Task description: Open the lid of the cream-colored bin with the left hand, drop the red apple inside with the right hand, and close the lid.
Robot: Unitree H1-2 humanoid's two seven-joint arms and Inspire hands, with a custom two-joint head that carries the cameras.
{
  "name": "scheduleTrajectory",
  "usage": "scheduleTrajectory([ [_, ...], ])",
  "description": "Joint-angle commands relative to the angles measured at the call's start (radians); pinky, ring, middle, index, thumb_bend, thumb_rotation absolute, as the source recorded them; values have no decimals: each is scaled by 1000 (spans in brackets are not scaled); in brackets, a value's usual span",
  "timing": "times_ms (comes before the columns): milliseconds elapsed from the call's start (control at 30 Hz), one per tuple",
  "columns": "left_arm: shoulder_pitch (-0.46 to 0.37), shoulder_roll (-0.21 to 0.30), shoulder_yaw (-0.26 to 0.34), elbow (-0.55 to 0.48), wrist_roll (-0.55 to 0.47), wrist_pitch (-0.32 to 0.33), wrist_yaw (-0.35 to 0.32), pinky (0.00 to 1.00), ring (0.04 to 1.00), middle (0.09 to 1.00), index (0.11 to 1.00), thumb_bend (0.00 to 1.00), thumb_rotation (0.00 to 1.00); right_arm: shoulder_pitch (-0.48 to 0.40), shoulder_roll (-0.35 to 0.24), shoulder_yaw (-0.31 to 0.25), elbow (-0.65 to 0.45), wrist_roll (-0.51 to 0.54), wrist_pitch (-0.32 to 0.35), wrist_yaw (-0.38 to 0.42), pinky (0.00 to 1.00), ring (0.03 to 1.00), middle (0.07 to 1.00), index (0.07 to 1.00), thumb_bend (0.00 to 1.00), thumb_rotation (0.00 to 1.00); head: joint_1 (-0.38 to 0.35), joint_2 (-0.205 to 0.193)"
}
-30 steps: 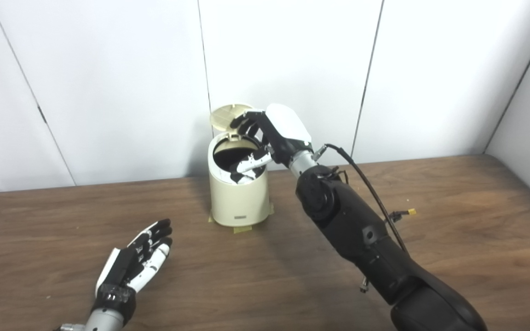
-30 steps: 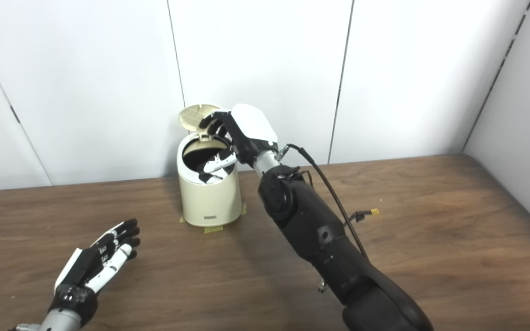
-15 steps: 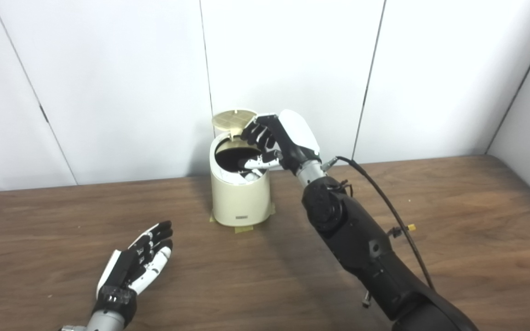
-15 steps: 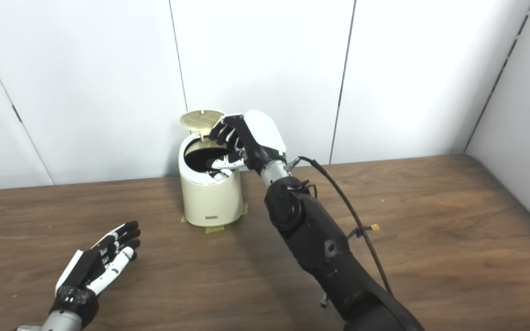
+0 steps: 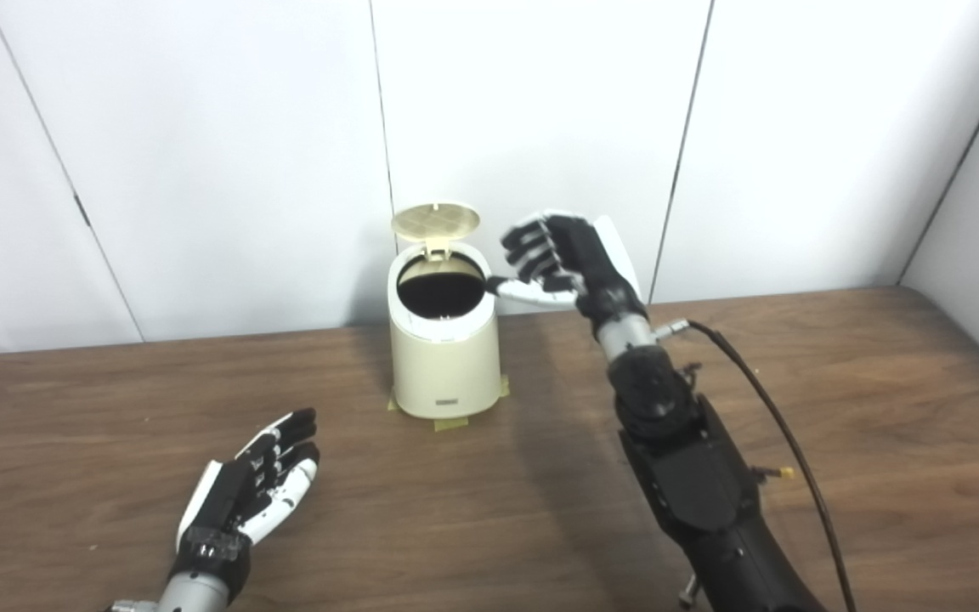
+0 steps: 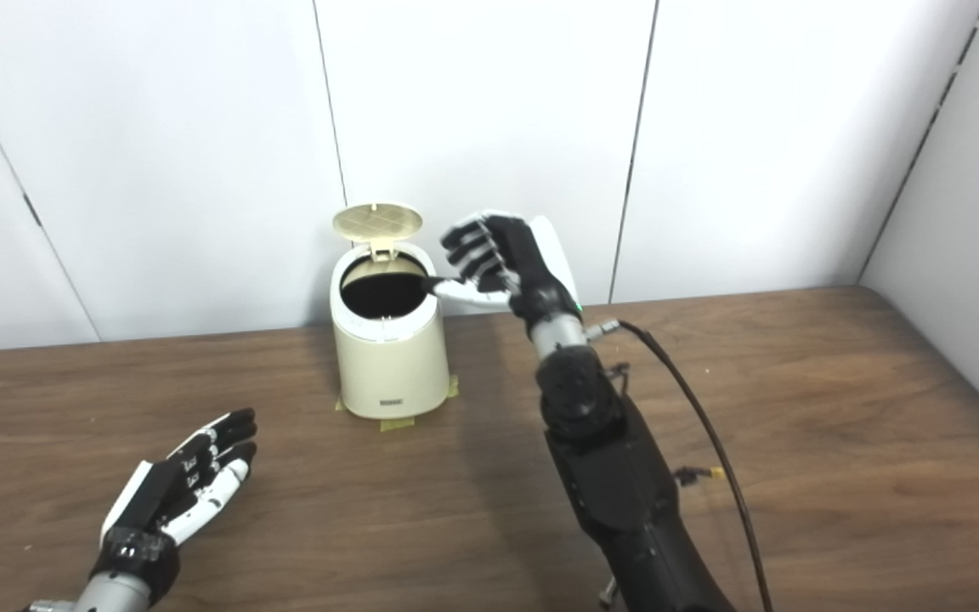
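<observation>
Left hand (image 5: 243,497) is hovering near the counter's (image 5: 880,408) front-left edge, fingers apart, holding nothing. Bin (image 5: 444,357) is standing at the back edge, centre-left, lid (image 5: 436,221) tilting upright, its interior showing dark; apple cannot be seen. Right hand (image 5: 566,259) is hovering just right of the rim, fingers loosely curled, gripping nothing.
</observation>
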Motion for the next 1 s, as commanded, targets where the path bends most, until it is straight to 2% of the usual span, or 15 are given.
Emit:
scheduleTrajectory([
  [0,-44,13,11,-9,-1,-20,5,865,877,888,875,225,264,-6,0,-22,-74,34,23,11,512,486,492,473,520,0,-8,1],
  [167,-81,18,10,16,-8,-19,-10,852,868,879,877,226,272,69,11,-54,-158,114,76,46,463,447,514,500,516,0,-7,1],
  [233,-105,24,8,36,-11,-26,-19,837,856,874,878,233,300,87,13,-58,-178,146,94,66,510,593,650,498,505,127,-7,2],
  [267,-127,28,5,49,-9,-33,-23,835,854,874,878,235,310,103,15,-63,-193,174,100,81,520,619,674,498,503,144,-4,3],
  [300,-141,32,4,56,-7,-38,-27,829,849,873,879,248,356,113,17,-65,-203,192,104,90,592,715,753,645,507,341,-3,2],
  [333,-157,34,6,64,-11,-42,-32,825,847,872,879,256,388,125,18,-65,-214,206,106,97,637,774,802,736,510,468,-3,3],
  [400,-194,38,8,73,-15,-38,-39,826,845,869,881,276,447,158,25,-70,-237,243,112,113,718,856,874,865,486,641,0,2],
  [433,-216,39,7,73,-12,-27,-39,821,842,869,882,291,484,179,32,-76,-247,263,114,116,801,917,931,945,498,743,0,2],
  [500,-255,42,10,81,-13,-20,-41,818,840,874,885,294,512,217,44,-81,-256,285,105,114,886,970,980,986,518,829,-2,-1],
  [667,-356,44,24,126,-31,-13,-39,837,865,891,890,293,476,305,62,-97,-271,307,74,100,940,992,1000,1000,519,875,-2,-2],
  [800,-440,72,-4,177,19,-21,-38,850,876,894,893,322,571,343,78,-116,-261,340,21,95,935,995,1000,1000,551,918,-6,1],
  [967,-553,82,-33,271,38,-37,-47,859,883,902,903,316,592,371,89,-114,-244,340,-43,80,907,995,1000,1000,565,938,1,0],
])
